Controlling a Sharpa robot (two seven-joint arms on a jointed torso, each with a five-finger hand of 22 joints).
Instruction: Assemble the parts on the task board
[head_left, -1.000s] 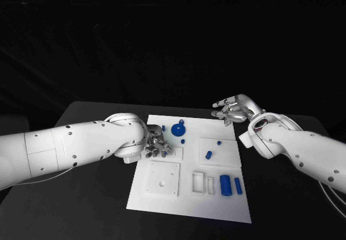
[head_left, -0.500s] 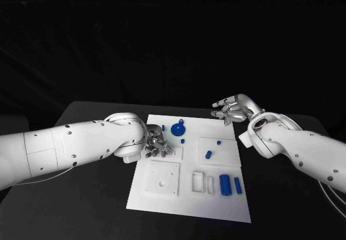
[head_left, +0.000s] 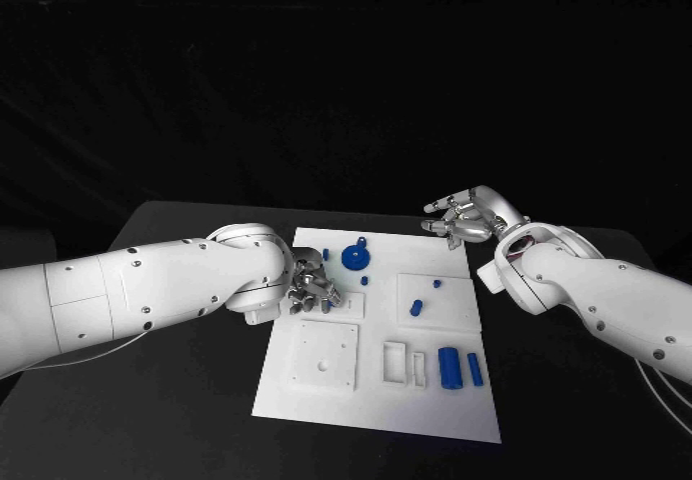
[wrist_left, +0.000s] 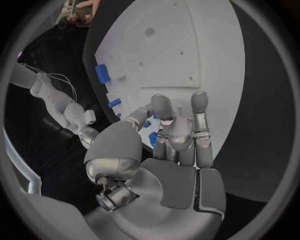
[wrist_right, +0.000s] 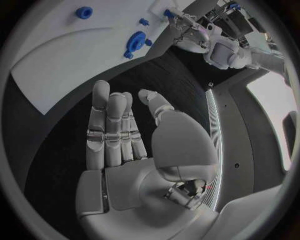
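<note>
White task board (head_left: 378, 400) lies on the black table (head_left: 173, 400); left hand (head_left: 312, 287) pinches a small blue part (wrist_left: 152, 139) over it; right hand (head_left: 464, 222) hovers released beside its far corner.

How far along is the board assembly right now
Early stage. A blue round part and small pegs already stand on the task board. The left hand works at the board's left edge. The right hand hovers empty. Two blue cylinders lie unplaced.

Left robot hand (head_left: 312, 288) lowered, fingers curled together, right robot hand (head_left: 464, 220) raised, fingers apart, empty
</note>
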